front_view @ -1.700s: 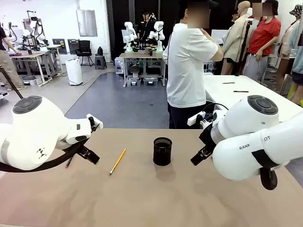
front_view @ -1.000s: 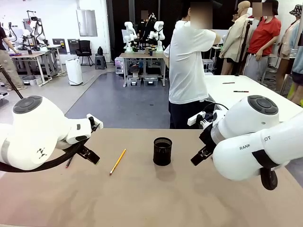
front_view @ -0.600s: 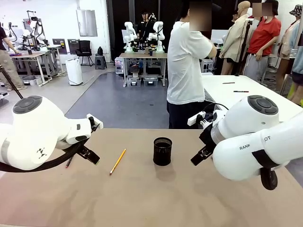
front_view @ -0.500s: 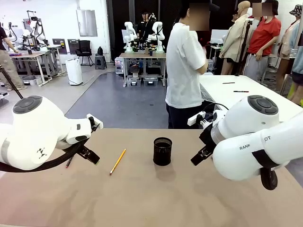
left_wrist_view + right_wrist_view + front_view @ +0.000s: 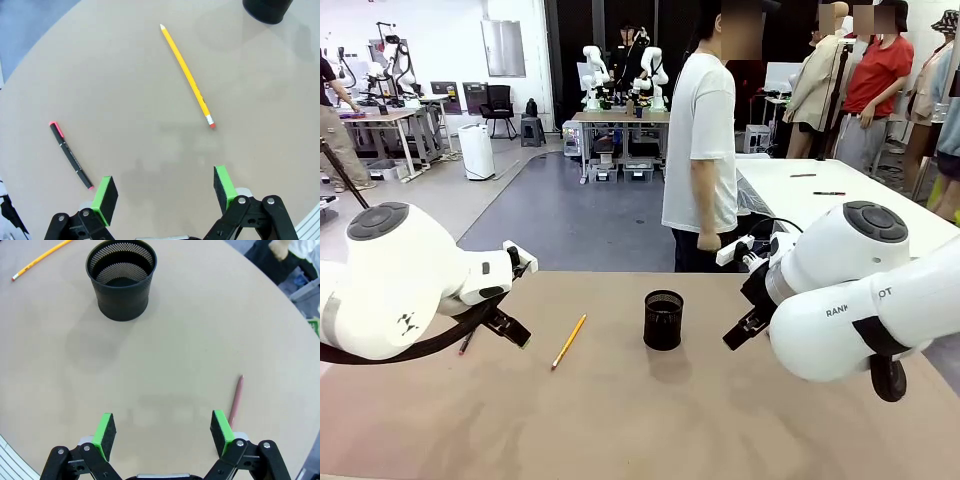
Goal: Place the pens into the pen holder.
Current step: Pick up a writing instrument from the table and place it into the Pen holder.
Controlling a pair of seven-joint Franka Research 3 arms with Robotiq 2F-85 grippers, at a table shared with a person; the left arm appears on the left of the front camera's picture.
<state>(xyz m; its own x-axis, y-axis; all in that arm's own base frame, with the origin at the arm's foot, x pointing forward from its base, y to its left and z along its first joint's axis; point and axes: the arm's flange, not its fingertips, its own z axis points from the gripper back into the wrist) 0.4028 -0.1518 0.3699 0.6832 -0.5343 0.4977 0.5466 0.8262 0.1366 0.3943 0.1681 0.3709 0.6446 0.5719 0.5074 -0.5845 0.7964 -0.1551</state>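
The first pick is judged to be still to come, since all three pens lie on the tan bench [image 5: 125, 75]. The left claw [image 5: 163, 181] is spread wide and holds nothing; a yellow-orange wooden pencil [image 5: 186, 75] lies ahead of it, and a thin dark pen with a pink-red end [image 5: 70, 156] lies just outside one finger. The right claw [image 5: 162, 426] is likewise wide and empty, with a slim maroon pen [image 5: 236, 400] just ahead of one fingertip and the small black wire-mesh pen holder [image 5: 121, 282] farther ahead, upright and seen to be empty. A descent over the nearest pen, jaws set across its shaft, is called for next.
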